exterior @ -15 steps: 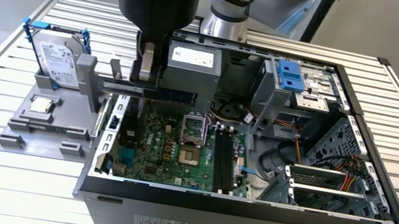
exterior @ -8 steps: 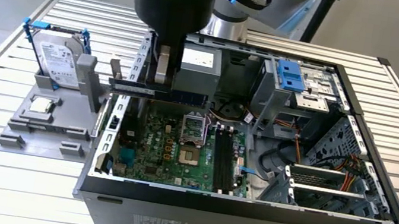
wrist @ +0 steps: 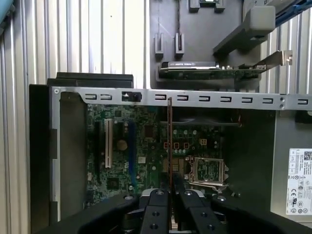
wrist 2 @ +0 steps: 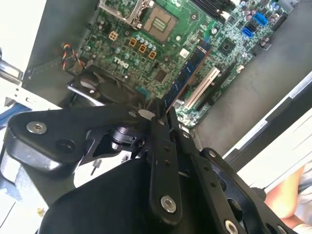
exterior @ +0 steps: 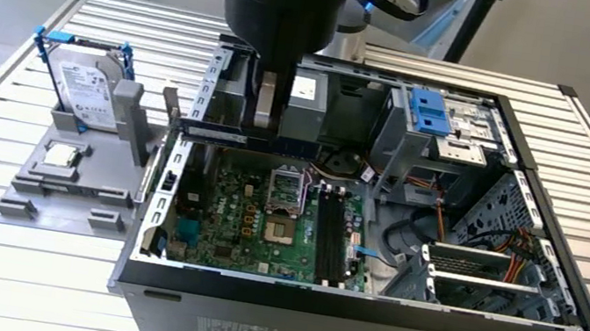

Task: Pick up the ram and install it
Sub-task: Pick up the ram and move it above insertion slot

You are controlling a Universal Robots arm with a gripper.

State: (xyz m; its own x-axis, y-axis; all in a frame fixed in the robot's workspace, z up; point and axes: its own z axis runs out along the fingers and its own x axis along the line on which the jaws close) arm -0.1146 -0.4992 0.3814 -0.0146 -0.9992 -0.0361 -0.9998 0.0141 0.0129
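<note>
The ram (exterior: pixel 217 134), a thin dark blue-green stick, hangs level above the back left part of the motherboard (exterior: pixel 235 209) in the exterior view. My gripper (exterior: pixel 262 129) is shut on it, coming down from above inside the open computer case (exterior: pixel 367 310). In the first wrist view the ram (wrist: pixel 169 141) runs edge-on as a thin line out of the gripper (wrist: pixel 169 197). In the second wrist view the ram (wrist 2: pixel 187 73) reaches out from the gripper (wrist 2: pixel 163 114) over the board. The long black slots (exterior: pixel 330 229) lie to the exterior view's right of the processor socket (exterior: pixel 277 232), apart from the ram.
A grey fixture (exterior: pixel 66 191) at the exterior view's left holds a silver hard drive (exterior: pixel 87 93) and a small square processor chip (exterior: pixel 62 154). A blue-fronted drive cage (exterior: pixel 437 112), cables (exterior: pixel 425 240) and metal walls crowd the case's right half. A labelled power supply (wrist: pixel 298 180) sits beside the board.
</note>
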